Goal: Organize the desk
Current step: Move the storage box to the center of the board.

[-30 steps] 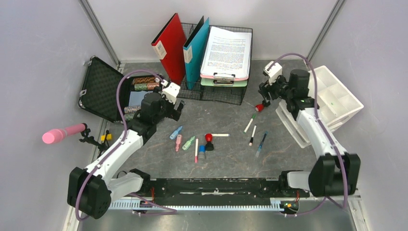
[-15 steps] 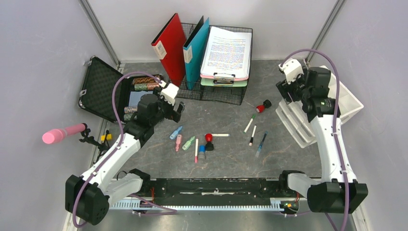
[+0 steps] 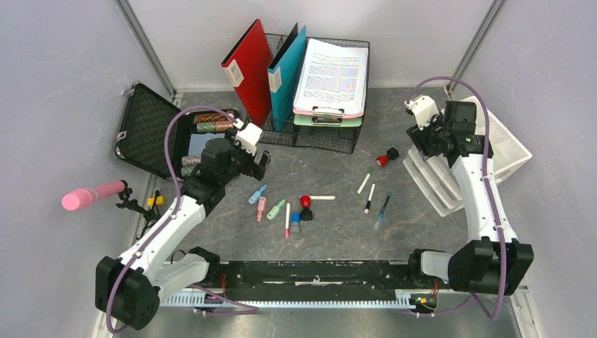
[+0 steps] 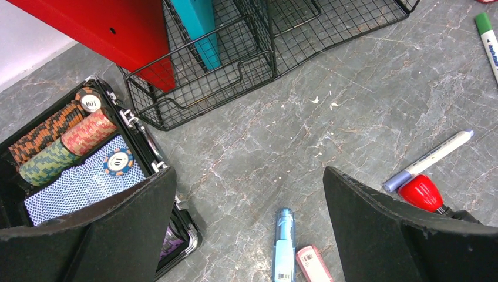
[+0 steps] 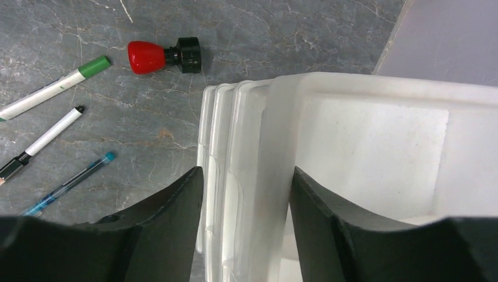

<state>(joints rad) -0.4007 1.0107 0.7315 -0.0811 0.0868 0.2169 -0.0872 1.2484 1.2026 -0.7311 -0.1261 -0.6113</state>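
Observation:
The desk [image 3: 338, 236] is a dark-grey stone-look top. Pens and stamps lie scattered on it. My left gripper [image 3: 257, 164] is open and empty, hovering just right of the black case [image 3: 151, 130]. In the left wrist view the left gripper [image 4: 248, 173] is above a light-blue stick [image 4: 284, 244] and a pink eraser [image 4: 314, 264]. My right gripper [image 3: 415, 146] is open. In the right wrist view the right gripper [image 5: 246, 173] has one jaw on each side of the left rim of the stacked white trays [image 5: 352, 147]. A red stamp [image 5: 161, 57] lies just beyond the trays.
A wire rack [image 3: 310, 134] at the back holds a red folder [image 3: 246, 67], a teal folder [image 3: 285, 70] and a clipboard [image 3: 331, 77]. The case holds poker chips [image 4: 59, 132]. A green-capped marker [image 3: 365, 179], two pens and a second red stamp [image 3: 305, 204] lie mid-desk. A pink microphone [image 3: 91, 195] sticks out at the left.
My right gripper left the red stamp on the desk, swung right and came over the white trays' left rim. The left arm has barely moved.

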